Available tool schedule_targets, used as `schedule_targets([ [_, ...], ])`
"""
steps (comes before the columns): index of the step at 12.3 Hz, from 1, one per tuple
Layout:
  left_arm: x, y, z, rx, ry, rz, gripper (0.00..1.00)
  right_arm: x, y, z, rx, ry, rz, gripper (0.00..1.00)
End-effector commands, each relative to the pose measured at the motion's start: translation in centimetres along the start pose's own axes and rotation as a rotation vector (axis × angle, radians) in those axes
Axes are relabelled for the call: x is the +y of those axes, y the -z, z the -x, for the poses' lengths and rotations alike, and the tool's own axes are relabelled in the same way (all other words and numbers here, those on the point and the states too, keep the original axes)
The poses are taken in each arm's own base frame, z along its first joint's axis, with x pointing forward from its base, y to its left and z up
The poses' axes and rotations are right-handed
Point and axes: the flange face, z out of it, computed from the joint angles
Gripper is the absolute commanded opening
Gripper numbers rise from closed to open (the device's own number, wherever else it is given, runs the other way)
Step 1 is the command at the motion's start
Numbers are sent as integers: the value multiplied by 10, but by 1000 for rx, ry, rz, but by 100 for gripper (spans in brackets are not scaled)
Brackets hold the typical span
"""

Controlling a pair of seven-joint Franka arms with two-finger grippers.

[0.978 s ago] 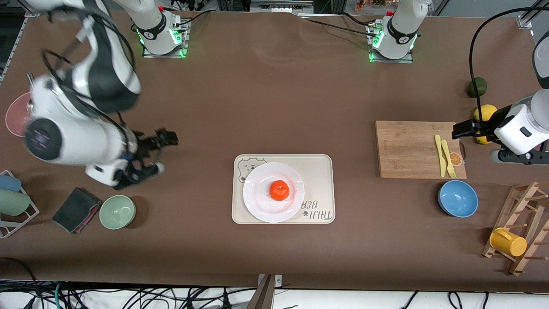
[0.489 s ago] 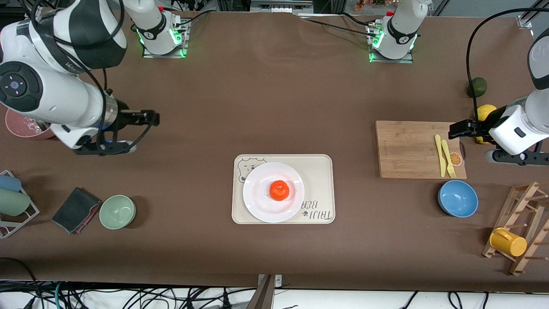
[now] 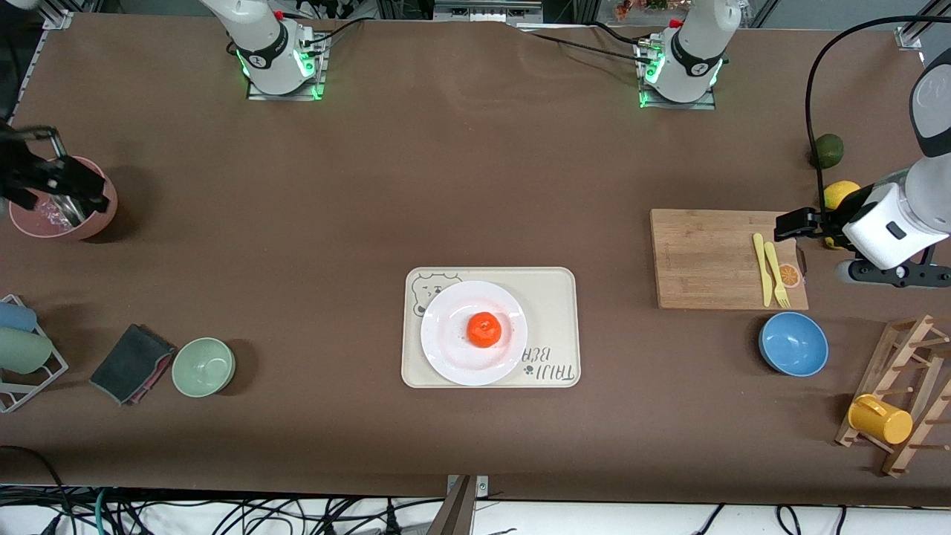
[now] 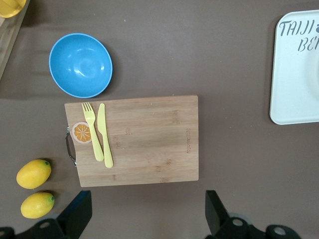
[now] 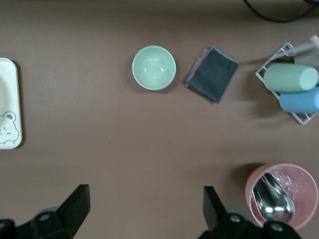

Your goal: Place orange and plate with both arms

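We see the orange [image 3: 484, 329] resting on the white plate [image 3: 446, 349], which sits on the bear-print tray [image 3: 553, 297]. Higher up, our left gripper [image 3: 789, 224] hangs wide open and empty over the bamboo cutting board [image 3: 706, 256]; our right gripper [image 3: 56, 178], equally open and empty, hangs over the pink bowl [image 3: 96, 215].

Bright fruit on white, cream and brown

Orange-red orange [image 3: 484, 329] on a plain white plate [image 3: 449, 360] — cream tray [image 3: 559, 297] with a bear print and dark lettering — brown table [image 3: 475, 186]; blue bowl [image 3: 793, 343], pale green bowl [image 3: 203, 366], yellow lemons [image 4: 34, 174].
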Motion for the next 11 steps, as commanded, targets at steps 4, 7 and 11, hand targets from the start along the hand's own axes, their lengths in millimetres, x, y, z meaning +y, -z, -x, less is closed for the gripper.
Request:
schedule_targets([
  [4,2,2,2,0,2,16,100,-18,-35,-3,-67,30,-36,100],
  [7,2,2,2,0,2,16,100,-19,-42,0,-99,32,-29,100],
  [11,2,2,2,0,4,16,100,-9,-46,7,-159,18,-33,100],
])
